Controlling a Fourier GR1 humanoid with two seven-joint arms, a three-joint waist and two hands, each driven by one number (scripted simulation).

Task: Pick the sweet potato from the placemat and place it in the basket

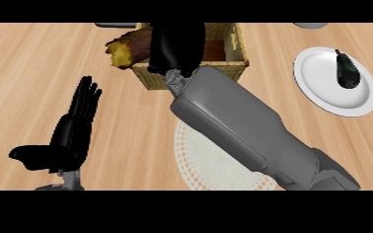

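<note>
Wood-grain surface [44, 59]. I see the right hand [178, 44] at 12 o'clock, fingers clamped on the potato [125, 49], held over the left rim of the basket [237, 47]; the potato's end sticks out past the basket at 11 o'clock. Right forearm [241, 123] runs diagonally from 5 o'clock and covers much of the mat [200, 163] at 6 o'clock. Left hand [73, 126] at 8 o'clock, fingers straight and apart, resting. White plate [320, 84] at 2 o'clock with a dark eggplant [348, 69] on it.
</note>
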